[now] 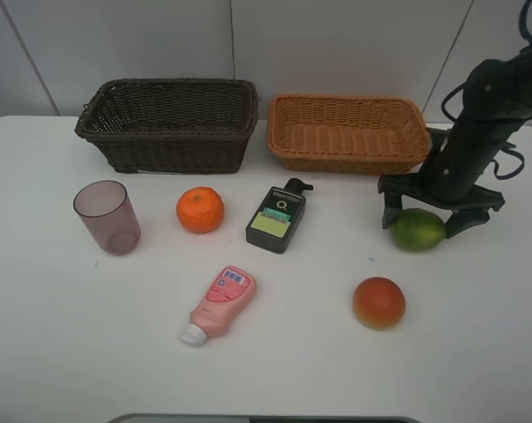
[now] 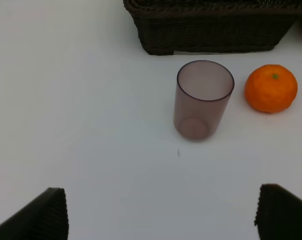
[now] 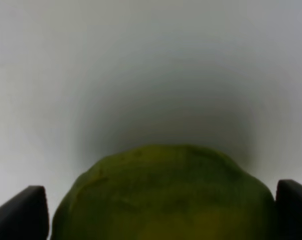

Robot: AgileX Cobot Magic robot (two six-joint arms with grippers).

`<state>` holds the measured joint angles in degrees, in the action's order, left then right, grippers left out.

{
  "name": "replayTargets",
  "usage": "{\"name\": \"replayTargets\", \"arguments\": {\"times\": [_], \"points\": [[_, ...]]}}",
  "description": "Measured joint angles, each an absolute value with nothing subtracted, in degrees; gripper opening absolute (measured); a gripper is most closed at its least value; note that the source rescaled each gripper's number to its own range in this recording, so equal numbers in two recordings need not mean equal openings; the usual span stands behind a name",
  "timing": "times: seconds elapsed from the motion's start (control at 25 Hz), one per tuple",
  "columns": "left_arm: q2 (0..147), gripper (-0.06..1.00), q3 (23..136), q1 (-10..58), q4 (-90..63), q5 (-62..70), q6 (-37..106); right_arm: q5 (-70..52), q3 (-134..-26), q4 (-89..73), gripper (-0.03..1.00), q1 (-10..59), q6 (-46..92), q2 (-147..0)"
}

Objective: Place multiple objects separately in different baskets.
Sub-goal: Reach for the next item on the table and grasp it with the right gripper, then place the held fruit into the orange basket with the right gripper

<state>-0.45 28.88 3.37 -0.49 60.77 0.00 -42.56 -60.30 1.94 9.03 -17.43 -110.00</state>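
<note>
Right claw (image 1: 422, 222) stands fully open, jaws straddling the green lime-like fruit (image 1: 417, 231); whether they touch it cannot be told. The fruit sits on the white counter (image 1: 477, 352), near the light orange-tan wicker basket (image 1: 345, 161). Left claw (image 2: 163, 212) is wide open and holds nothing. It faces the translucent purple cup (image 2: 201, 100) and the round orange (image 2: 270, 88), which stand before the dark brown wicker basket (image 2: 211, 35).
</note>
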Motion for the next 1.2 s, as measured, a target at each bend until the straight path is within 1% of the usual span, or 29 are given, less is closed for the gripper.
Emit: {"name": "replayTargets", "arguments": {"times": [0.52, 0.56, 0.6, 0.64, 0.68, 0.72, 1.2], "points": [[-0.4, 0.96, 28.9, 3.4, -0.5, 60.8, 0.0, -42.4, -60.2, 1.3, 0.99, 9.0, -17.4, -112.6], [-0.4, 0.96, 28.9, 3.4, -0.5, 60.8, 0.0, -42.4, -60.2, 1.2, 0.96, 9.0, -17.4, -112.6], [-0.4, 0.96, 28.9, 3.4, -0.5, 60.8, 0.0, -42.4, -60.2, 1.0, 0.9, 9.0, -17.4, -112.6], [-0.4, 0.96, 28.9, 3.4, -0.5, 60.8, 0.0, -42.4, -60.2, 0.9, 0.8, 9.0, -17.4, -112.6], [-0.4, 0.96, 28.9, 3.4, -0.5, 60.8, 0.0, -42.4, -60.2, 0.8, 0.68, 9.0, -17.4, -112.6], [-0.4, 0.96, 28.9, 3.4, -0.5, 60.8, 0.0, -42.4, -60.2, 0.8, 0.66, 9.0, -17.4, -112.6], [-0.4, 0.96, 28.9, 3.4, -0.5, 60.8, 0.0, -42.3, -60.2, 0.7, 0.66, 9.0, -17.4, -112.6]]}}
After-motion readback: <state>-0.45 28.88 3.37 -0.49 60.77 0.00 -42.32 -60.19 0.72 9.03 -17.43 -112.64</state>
